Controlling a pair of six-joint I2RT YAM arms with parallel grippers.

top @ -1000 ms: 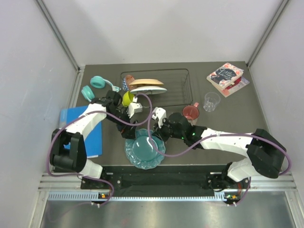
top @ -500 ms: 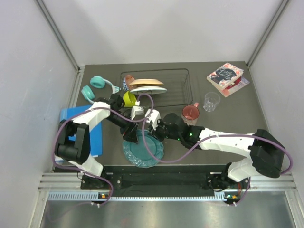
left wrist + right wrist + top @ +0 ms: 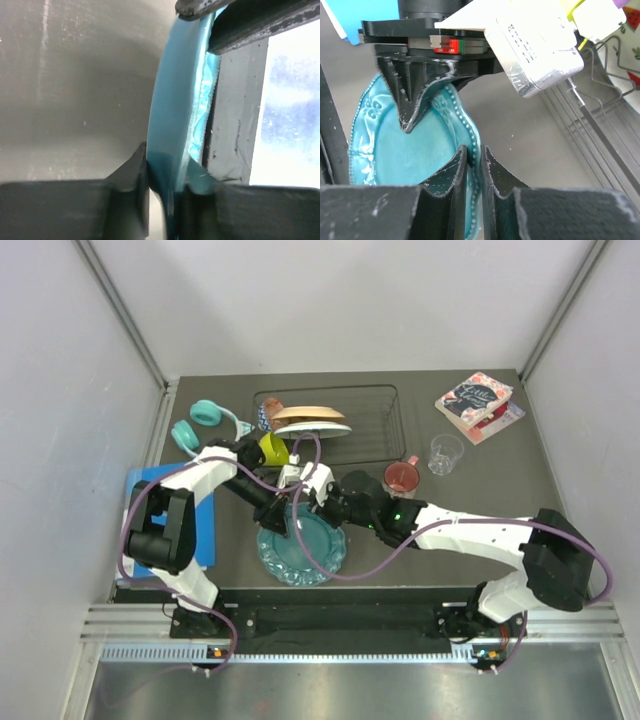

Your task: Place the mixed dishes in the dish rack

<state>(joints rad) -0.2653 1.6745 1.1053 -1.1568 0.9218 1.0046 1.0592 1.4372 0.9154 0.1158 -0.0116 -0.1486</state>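
The teal plate (image 3: 305, 552) sits close to the near edge of the table (image 3: 480, 500), left of the middle, and both arms hold it at once. The left gripper (image 3: 167, 172) is pinched narrow on one stretch of the rim and the right gripper (image 3: 471, 160) is clamped narrow on a stretch just beside it. From the wrist views the plate looks tipped up on edge; I cannot tell whether its lower rim touches the table. The main risk is the double hold. If the two arms pull in slightly different directions, the glazed, scalloped rim could twist out of one pinch and the plate could drop near that edge, or chip. If one arm lets go too soon, the other is left with a thin edge grip and the whole weight hanging off it. The rack (image 3: 372, 430) stands at the far middle, already holding two plates (image 3: 312, 428) and a yellow-green bowl (image 3: 271, 447) at its left end. A swing toward it could knock those, and the two crossed purple cables (image 3: 318, 455) could snag.
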